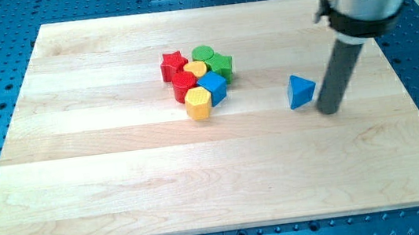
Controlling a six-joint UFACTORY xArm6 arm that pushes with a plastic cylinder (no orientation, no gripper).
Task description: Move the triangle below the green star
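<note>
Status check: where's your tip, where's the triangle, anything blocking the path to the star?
My tip just right of blue triangle. Triangle alone, well right of green star. Blue cube sits below star, in the way.

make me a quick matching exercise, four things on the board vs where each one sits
Things:
1. blue triangle
2. red star
3. yellow hexagon
4. my tip

Places:
A. cluster's lower end
B. apart from the cluster, toward the view's right
C. cluster's upper left edge
D. just right of the triangle

Pairs: 1-B, 2-C, 3-A, 4-D
</note>
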